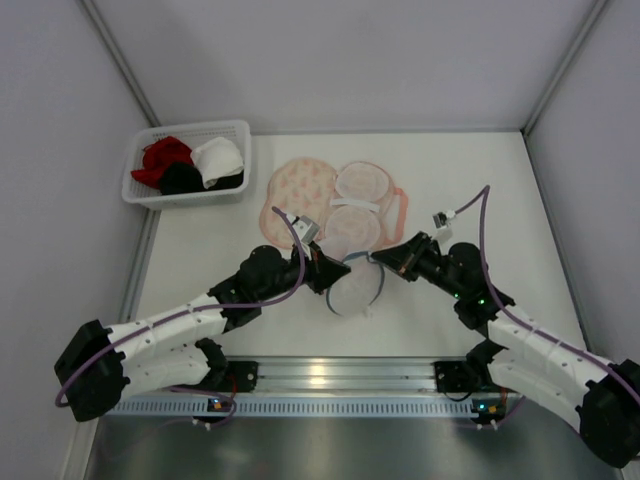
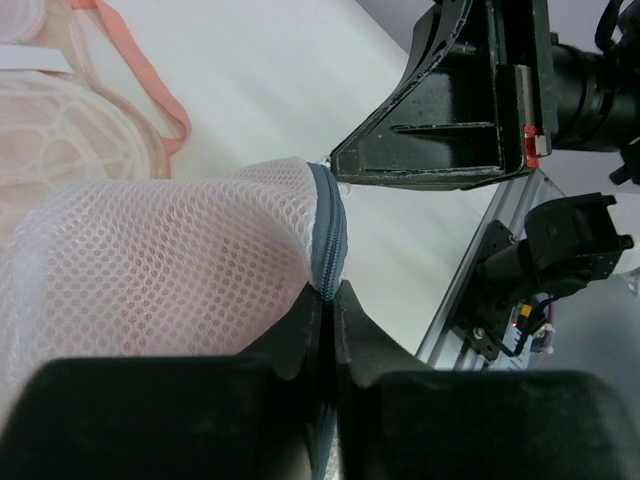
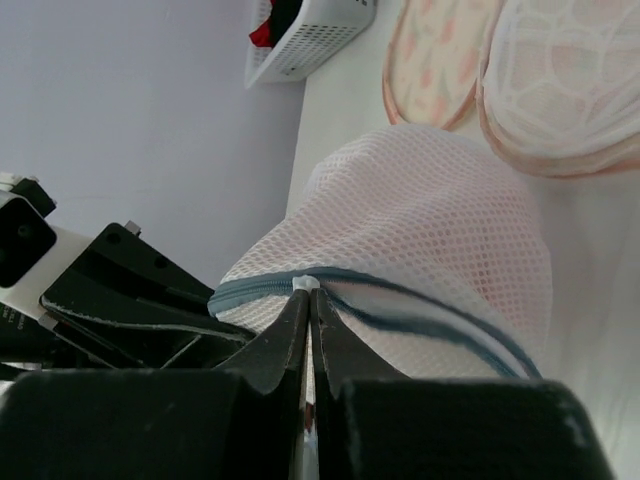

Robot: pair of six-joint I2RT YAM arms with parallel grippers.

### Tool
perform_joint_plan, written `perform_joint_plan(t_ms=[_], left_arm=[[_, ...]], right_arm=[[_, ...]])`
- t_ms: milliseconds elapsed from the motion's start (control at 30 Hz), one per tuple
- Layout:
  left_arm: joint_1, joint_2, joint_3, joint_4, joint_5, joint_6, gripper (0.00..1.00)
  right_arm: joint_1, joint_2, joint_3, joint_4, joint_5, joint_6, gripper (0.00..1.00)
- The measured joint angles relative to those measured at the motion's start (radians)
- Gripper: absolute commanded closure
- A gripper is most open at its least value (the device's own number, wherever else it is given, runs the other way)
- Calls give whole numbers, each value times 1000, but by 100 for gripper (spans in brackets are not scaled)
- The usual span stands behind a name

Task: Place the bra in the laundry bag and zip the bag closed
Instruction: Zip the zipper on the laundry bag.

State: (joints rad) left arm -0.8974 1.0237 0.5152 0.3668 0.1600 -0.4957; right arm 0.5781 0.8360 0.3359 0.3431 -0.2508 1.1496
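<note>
Between left gripper (image 1: 336, 273) and right gripper (image 1: 381, 262), from above, the mesh laundry bag (image 1: 355, 291) is held. Ahead of the left fingertips, clamped on the zip (image 2: 328, 232), the pink bra (image 2: 190, 295) is judged already inside. At the right fingertips, the zip pull (image 3: 305, 284) is pinched; beyond it the zip appears partly unclosed.

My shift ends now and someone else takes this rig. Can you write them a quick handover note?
Left gripper: shut on the grey zip of the mesh laundry bag.
Right gripper: shut on the same zip at its small white pull tab, opposite the left.
Things: the bag sits between both grippers; pink shows through its mesh, likely the bra. A peach floral bag lies spread behind it.
Done: bra seemingly inside.
Left: pull the zip shut; how far it is closed now cannot be told.
</note>
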Motion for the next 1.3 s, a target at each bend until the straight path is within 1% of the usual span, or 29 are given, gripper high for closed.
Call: perform_joint_plan(t_ms=[33,67,100,133,233,367,500,600,700,767,867,967,1000,1033,1067,1100,1133,1300], left_arm=[[0,0,0,0,0,6,60],[0,0,4,-7,0,11,44],[0,0,11,-20,0,19,6],[0,2,28,-43,0,31,2],[0,26,149,-154,3,82,2],[0,68,353,-276,8,220,2],[0,163,517,-401,29,390,2],[0,267,587,-501,80,496,2],[0,363,616,-612,129,583,3],[1,408,627,-686,159,631,5],[4,434,637,-752,193,685,13],[8,443,658,-784,211,721,34],[11,448,665,-789,216,729,44],[14,452,671,-791,220,735,67],[16,459,678,-794,222,733,76],[19,467,683,-795,221,738,89],[23,474,687,-797,220,733,100],[25,491,687,-779,190,680,100]], right_arm=[[1,-5,8,-16,3,-17,100],[2,-8,17,-26,8,-35,100],[2,-11,26,-46,14,-55,100],[2,-11,31,-58,19,-71,100],[2,-11,46,-102,21,-118,100],[2,2,63,-130,12,-174,100],[2,6,87,-158,0,-221,100],[2,6,105,-182,-8,-253,100],[2,6,110,-194,-11,-271,100],[2,4,111,-202,-13,-277,100],[2,2,111,-213,-14,-283,100],[2,2,111,-220,-15,-287,100],[2,2,111,-221,-16,-287,100],[2,1,111,-221,-16,-288,100],[2,1,111,-222,-16,-291,100],[2,1,111,-225,-16,-293,100],[2,1,111,-226,-15,-294,100],[2,-5,111,-246,-2,-294,100]])
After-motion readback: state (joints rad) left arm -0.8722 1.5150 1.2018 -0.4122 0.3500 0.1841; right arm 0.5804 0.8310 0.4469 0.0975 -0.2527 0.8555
